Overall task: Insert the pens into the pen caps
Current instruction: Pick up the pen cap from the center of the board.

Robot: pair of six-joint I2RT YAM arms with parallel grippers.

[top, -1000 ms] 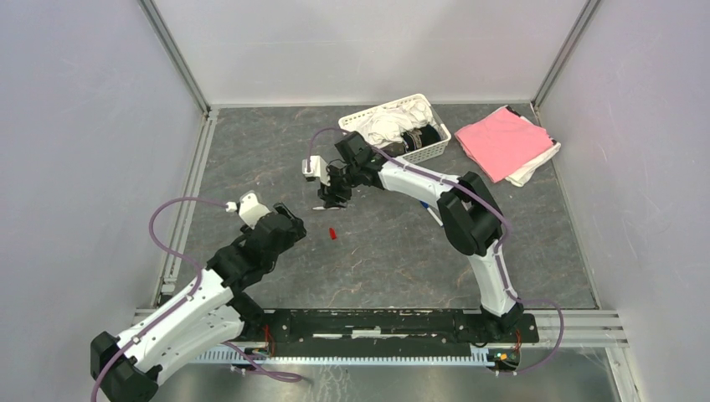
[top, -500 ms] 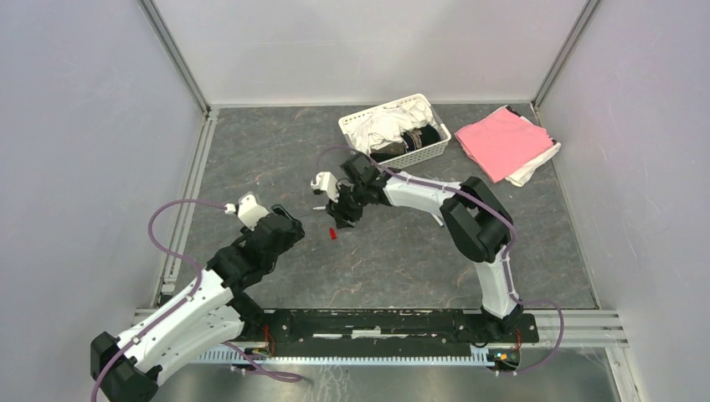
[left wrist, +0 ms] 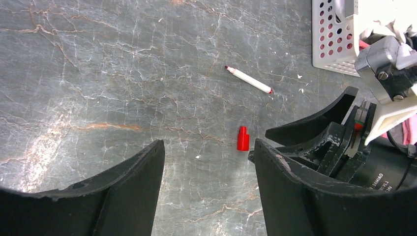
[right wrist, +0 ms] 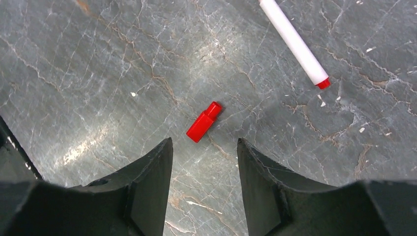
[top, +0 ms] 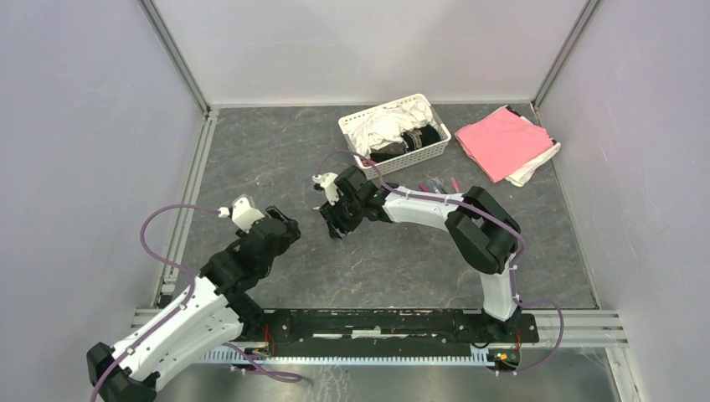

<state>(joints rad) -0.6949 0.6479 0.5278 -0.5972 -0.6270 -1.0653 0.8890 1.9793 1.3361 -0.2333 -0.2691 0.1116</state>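
**Right pincer**: released, jaws apart, nothing btwn them. It pointed down at the table, w/ both fingertips low over the surface. The red pen cap lay flat on the table just ahead of the jaw gap and in line w/ it. It touched neither finger. The cap sat diagonal to the jaws, narrow end away from the pincer.

A white pen w/ a red end lay on the table near the cap but apart from it. It was off to the right in the right wrist view.

**Left pincer**: released, jaws wide, empty. It was held above the table close to the right pincer and faced it across the cap. In the left wrist view the cap lay just beside the tip of the right-hand finger, next to the right pincer's black fingers. The white pen lay beyond the cap, clear of both pincers.

**Surroundings (top view):**
- The cap was hidden under the right pincer.
- A group of pens lay on the table behind the right forearm, btwn the arm and a white basket holding cloth items. Their colours were too small to tell.
- A folded pink cloth lay right of the basket.
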